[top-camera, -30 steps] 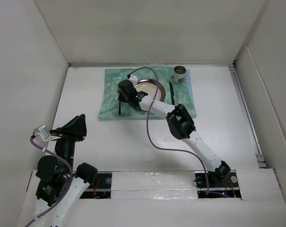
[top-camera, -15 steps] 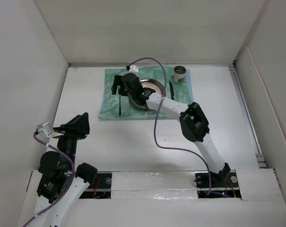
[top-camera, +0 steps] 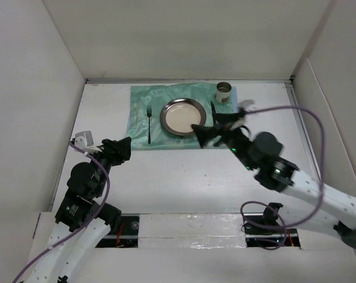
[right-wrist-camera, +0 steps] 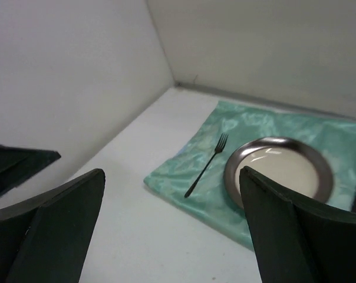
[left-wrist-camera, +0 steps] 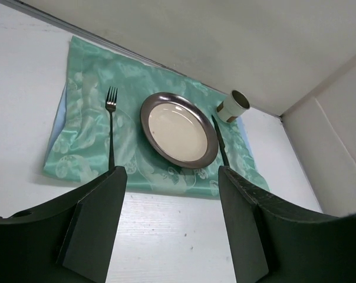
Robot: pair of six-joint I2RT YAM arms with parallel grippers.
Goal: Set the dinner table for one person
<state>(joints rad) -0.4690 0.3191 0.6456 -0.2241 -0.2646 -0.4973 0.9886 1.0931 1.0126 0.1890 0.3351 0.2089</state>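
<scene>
The large flat white rectangular table (top-camera: pixel 184 171), closed in by white walls (top-camera: pixel 184 35) on three sides, fills the working area and carries every item noted below. At its near left, the left tool (left-wrist-camera: pixel 172 236) hangs above bare surface with its two dark fingers set wide apart and nothing between them. It stands well short of the place setting, judged a parked position that leaves the setting undisturbed. Toward the far middle lies a mint-green patterned cloth mat (top-camera: pixel 137 138), flat, serving as the base for the setting. On its left part a slim black fork (top-camera: pixel 148 124) lies with tines pointing far, just beside but apart from a round metal-rimmed plate with a cream centre (top-camera: pixel 183 116), which sits bare at the middle of the mat. Just right of the plate a dark knife (left-wrist-camera: pixel 220 144) lies roughly parallel to the fork, each on its conventional side. At the far right corner of the mat a small tan cylindrical cup (top-camera: pixel 224 91) stands upright, mouth up, above the knife. The right tool (top-camera: pixel 216 128) hovers over the near right part of the mat, covering the knife's near end in the overhead view. Its fingers are spread and it carries nothing. Judgement: the setting appears complete, with no unplaced item in view.
</scene>
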